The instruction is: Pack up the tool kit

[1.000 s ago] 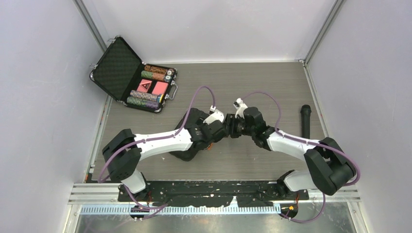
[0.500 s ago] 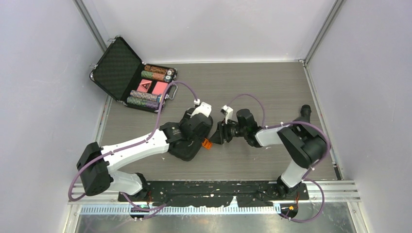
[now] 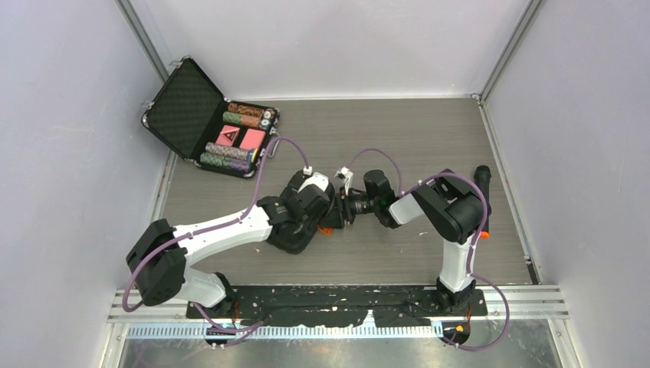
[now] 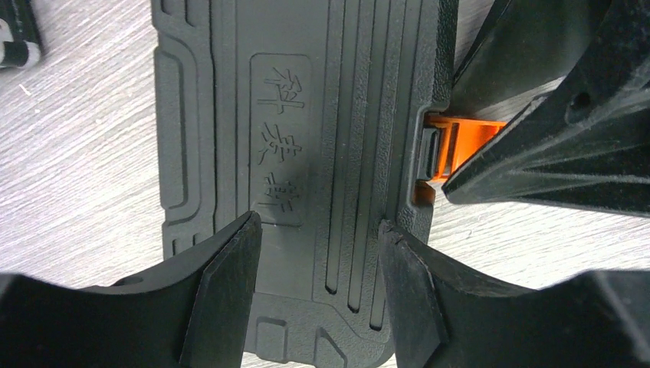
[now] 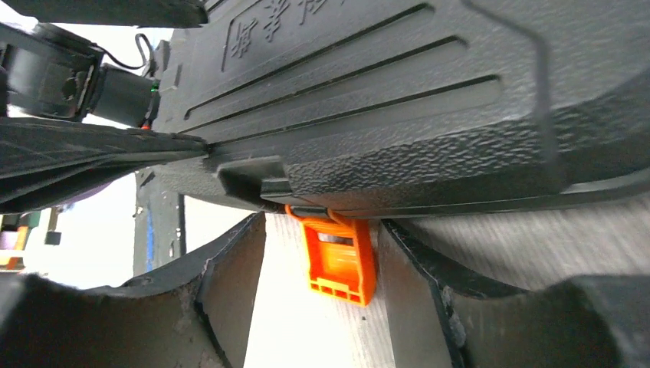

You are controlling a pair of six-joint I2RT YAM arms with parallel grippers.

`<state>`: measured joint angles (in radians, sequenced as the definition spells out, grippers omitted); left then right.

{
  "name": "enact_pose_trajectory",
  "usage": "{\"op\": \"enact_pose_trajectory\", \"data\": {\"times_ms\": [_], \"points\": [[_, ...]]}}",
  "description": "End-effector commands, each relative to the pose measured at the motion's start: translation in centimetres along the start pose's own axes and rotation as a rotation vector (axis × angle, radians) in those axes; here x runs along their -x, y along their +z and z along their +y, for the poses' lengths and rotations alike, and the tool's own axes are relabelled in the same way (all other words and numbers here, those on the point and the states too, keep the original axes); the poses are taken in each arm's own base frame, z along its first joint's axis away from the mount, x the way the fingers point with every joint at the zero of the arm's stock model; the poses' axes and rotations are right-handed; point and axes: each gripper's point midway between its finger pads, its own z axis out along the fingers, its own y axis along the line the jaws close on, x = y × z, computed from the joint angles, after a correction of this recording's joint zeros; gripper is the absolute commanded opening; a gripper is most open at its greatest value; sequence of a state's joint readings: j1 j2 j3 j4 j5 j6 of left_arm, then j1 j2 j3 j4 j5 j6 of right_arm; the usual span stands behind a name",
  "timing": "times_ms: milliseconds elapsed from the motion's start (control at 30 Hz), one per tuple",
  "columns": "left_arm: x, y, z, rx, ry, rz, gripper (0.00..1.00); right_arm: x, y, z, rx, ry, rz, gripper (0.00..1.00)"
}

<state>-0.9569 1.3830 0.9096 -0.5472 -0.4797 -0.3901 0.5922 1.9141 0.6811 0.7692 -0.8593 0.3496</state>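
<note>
Lab enclosure: blank white walls (image 3: 329,46), aluminium corner posts (image 3: 144,37).

a: what is seen in the upper part?
b: it is filled by the tool kit (image 5: 398,92), black and ribbed, with raised characters moulded into its face. its lower edge is laid on the grey wood-grain tabletop (image 5: 582,238).
a: and the orange latch (image 5: 337,261)?
b: it is hung from that edge, swung away from the case and not clipped. it is framed between the two fingers (image 5: 222,307) of the right gripper (image 5: 320,230), which are spread apart. a gap is left on its left side, while the right finger is set just beside it.
a: anything at the left?
b: a dark wedge (image 5: 92,157) is laid touching the case's face, and behind it a motor housing (image 5: 115,92) with a cable is made out.
</note>
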Motion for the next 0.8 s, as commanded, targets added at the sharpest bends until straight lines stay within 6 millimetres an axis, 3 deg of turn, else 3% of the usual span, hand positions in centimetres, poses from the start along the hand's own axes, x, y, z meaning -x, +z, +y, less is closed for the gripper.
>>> {"op": "enact_pose_trajectory", "data": {"times_ms": [0,200,767], "points": [[0.1,0.8,-0.9,-0.028,-0.032,0.0,0.59,0.3,0.4,2.6,0.128,0.0,0.006,0.6],[0.1,1.1,-1.4,-0.04,-0.029,0.011,0.58,0.4,-0.5,4.8,0.191,0.048,0.002,0.49],[0.8,0.7,-1.6,-0.056,-0.036,-0.011,0.59,3.3,-1.2,6.2,0.082,0.259,0.029,0.47]]}}
